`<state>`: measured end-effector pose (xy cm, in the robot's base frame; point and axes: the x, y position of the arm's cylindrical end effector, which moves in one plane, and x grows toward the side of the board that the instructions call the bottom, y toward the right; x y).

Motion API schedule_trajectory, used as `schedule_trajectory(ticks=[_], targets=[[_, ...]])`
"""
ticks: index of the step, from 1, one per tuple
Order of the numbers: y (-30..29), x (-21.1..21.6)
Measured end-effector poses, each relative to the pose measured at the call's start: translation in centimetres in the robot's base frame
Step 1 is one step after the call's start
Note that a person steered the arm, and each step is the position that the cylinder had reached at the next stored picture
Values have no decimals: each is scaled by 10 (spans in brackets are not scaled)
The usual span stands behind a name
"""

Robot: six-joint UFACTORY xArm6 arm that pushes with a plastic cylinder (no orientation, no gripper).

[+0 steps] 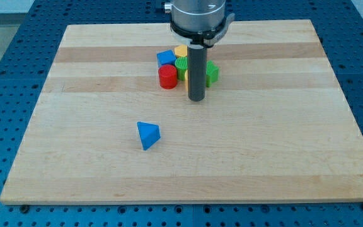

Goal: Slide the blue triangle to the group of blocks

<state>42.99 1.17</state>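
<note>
The blue triangle [147,135] lies alone on the wooden board [74,157], left of centre toward the view's bottom. A group of blocks sits near the view's top centre: a blue block [165,58], a red cylinder [167,77], a yellow block [181,51], a green block [182,64] and another green block [212,72]. The dark rod comes down from the top centre. My tip [197,98] rests just below the group, up and to the right of the blue triangle and well apart from it. The rod hides part of the group.
The board is surrounded by a blue perforated table [5,75] on all sides.
</note>
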Motion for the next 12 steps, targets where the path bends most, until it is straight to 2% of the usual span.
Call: schedule_trajectory(ticks=[3, 4, 5, 8, 11, 12], targets=[[-3, 115], [-32, 126], [-55, 127], [-56, 109], [-114, 104], [-116, 90]])
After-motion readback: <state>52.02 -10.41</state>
